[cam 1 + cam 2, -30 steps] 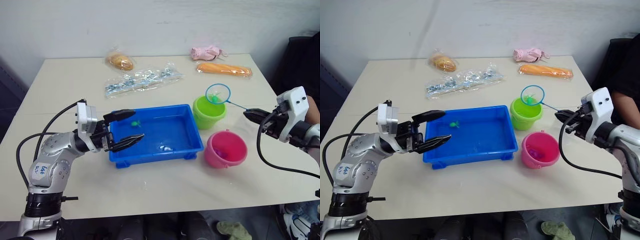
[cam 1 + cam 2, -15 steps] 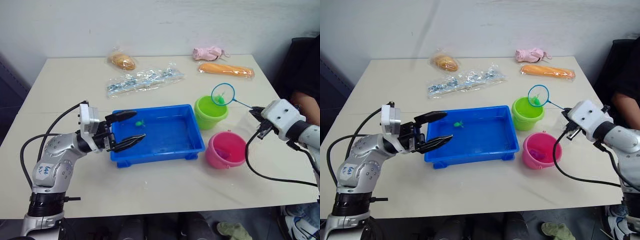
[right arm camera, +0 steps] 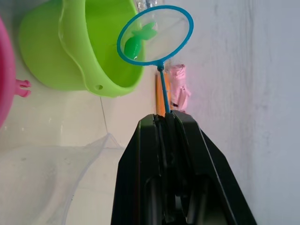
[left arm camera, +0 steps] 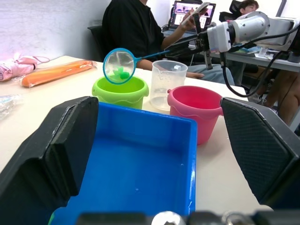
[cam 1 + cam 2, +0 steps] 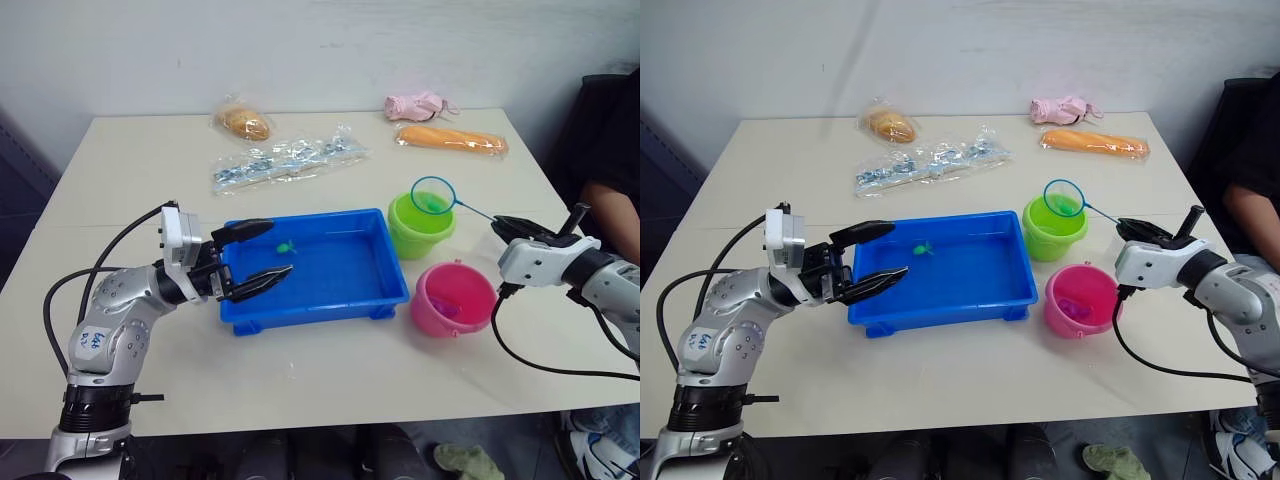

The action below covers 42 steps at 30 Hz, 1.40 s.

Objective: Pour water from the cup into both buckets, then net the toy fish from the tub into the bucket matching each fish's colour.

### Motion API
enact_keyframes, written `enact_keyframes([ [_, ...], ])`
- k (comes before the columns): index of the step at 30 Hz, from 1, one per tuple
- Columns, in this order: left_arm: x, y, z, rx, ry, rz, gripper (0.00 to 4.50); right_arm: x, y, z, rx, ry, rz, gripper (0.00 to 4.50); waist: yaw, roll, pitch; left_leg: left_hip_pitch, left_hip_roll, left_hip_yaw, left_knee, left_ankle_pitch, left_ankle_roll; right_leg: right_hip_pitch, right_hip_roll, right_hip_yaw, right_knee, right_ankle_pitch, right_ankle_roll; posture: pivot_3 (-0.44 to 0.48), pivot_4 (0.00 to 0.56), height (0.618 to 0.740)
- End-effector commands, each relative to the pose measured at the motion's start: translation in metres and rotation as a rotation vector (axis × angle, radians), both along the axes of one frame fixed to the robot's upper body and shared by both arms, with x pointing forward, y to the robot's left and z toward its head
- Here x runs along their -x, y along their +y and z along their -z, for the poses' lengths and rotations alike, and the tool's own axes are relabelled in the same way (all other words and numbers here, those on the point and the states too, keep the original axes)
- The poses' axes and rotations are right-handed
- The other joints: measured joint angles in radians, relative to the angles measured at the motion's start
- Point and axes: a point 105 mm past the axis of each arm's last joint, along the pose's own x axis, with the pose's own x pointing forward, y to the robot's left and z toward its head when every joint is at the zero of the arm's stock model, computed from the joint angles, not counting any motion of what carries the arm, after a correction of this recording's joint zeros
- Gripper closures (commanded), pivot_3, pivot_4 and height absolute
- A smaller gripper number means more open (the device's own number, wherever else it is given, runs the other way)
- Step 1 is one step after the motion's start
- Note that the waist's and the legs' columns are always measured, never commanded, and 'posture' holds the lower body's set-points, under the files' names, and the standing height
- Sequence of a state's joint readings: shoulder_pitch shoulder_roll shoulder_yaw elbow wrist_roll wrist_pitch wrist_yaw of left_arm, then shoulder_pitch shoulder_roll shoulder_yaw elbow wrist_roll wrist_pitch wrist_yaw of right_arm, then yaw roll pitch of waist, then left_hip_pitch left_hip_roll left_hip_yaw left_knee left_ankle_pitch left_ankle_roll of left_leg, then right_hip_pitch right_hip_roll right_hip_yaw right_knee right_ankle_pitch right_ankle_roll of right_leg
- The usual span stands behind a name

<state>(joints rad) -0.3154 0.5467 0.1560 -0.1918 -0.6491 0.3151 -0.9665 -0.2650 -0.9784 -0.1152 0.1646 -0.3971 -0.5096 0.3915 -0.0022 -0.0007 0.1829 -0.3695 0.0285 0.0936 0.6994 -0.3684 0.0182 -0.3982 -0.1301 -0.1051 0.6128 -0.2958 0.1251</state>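
Note:
The blue tub [image 5: 345,283] lies mid-table with one green toy fish [image 5: 288,245] in it. My left gripper [image 5: 278,247] is open, its fingers spread over the tub's left end. To the tub's right stand the lime green bucket [image 5: 412,232] and, nearer me, the pink bucket [image 5: 452,298], which has something pink inside. My right gripper [image 5: 498,226] is shut on the handle of a small blue net [image 5: 432,195]. The hoop hangs over the green bucket with a green fish [image 3: 133,43] in its mesh. The clear cup [image 4: 168,84] stands beyond the two buckets, near my right gripper.
At the table's far side lie a bagged bread roll [image 5: 240,122], a long clear packet [image 5: 285,160], an orange packet [image 5: 450,138] and a pink cloth [image 5: 413,103]. A person's arm [image 5: 612,200] is at the right edge.
My right wrist has rolled over and the net hoop has tipped from flatter to more upright, settling lower over the green bucket. The left gripper has hardly moved.

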Motion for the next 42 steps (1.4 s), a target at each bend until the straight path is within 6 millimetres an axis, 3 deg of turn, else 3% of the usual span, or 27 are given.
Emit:
enact_keyframes([
  [1,0.003,-0.002,-0.007,0.003,-0.047,0.0,0.03,0.005,0.001,-0.016,0.065,-0.12,-0.026,4.5,0.0,0.0,0.0,0.0,0.0,0.0,0.0,0.0,0.0,0.0,0.0,0.0,0.0,0.0,0.0,0.0,0.15,0.74],
  [10,0.0,0.0,-0.007,-0.001,-0.05,-0.01,0.03,0.003,-0.011,-0.009,0.085,-0.128,0.021,4.5,0.0,0.0,0.0,0.0,0.0,0.0,0.0,0.0,0.0,0.0,0.0,0.0,0.0,0.0,0.0,0.0,0.15,0.74],
  [13,0.0,0.001,-0.007,0.0,-0.052,-0.015,0.03,0.005,-0.007,-0.014,0.01,-0.13,-0.001,4.5,-0.001,0.0,0.0,0.0,0.0,0.0,0.0,0.0,0.0,0.0,0.0,0.0,0.0,0.0,0.0,0.0,0.15,0.74],
  [17,0.003,0.017,-0.005,-0.014,-0.041,-0.057,0.03,0.026,0.058,-0.021,-0.42,0.168,-0.326,4.5,-0.005,0.0,0.0,0.001,0.001,-0.001,0.0,0.0,0.0,0.001,0.001,-0.001,-0.001,0.0,0.0,0.0,0.15,0.74],
  [21,0.011,0.04,0.005,-0.024,0.021,-0.1,0.03,0.036,0.1,-0.026,-0.631,0.444,-0.466,4.5,-0.011,0.001,0.0,0.001,0.002,-0.001,0.0,0.0,0.0,0.001,0.001,-0.001,0.0,0.0,0.0,0.0,0.15,0.74],
  [27,0.017,0.072,0.009,0.03,0.047,-0.22,0.03,0.037,0.143,-0.002,-0.803,0.807,-0.422,4.5,0.013,0.001,0.0,0.0,0.0,-0.004,0.002,0.0,0.001,0.003,-0.002,-0.002,0.0,0.0,-0.001,0.0,0.15,0.74],
  [31,0.031,0.095,0.016,-0.011,0.051,-0.311,0.03,0.034,0.173,0.016,-0.909,0.988,-0.332,4.5,-0.002,0.0,0.0,0.0,0.0,-0.004,0.001,-0.001,0.001,0.002,-0.003,-0.002,0.0,0.0,-0.001,0.0,0.15,0.74],
  [35,0.037,0.099,0.016,-0.036,0.048,-0.332,0.03,0.027,0.173,0.019,-0.91,0.99,-0.244,4.5,0.004,0.0,0.0,-0.001,0.0,-0.004,0.001,-0.001,0.001,0.0,-0.002,-0.003,0.001,0.0,-0.002,0.0,0.15,0.74],
  [42,0.039,0.087,0.02,-0.044,0.046,-0.314,0.03,0.003,0.136,0.012,-0.774,0.767,-0.149,4.5,-0.001,0.0,0.0,-0.001,-0.002,-0.002,0.0,-0.002,0.003,0.0,-0.004,-0.002,-0.001,0.0,-0.001,0.0,0.15,0.74],
])
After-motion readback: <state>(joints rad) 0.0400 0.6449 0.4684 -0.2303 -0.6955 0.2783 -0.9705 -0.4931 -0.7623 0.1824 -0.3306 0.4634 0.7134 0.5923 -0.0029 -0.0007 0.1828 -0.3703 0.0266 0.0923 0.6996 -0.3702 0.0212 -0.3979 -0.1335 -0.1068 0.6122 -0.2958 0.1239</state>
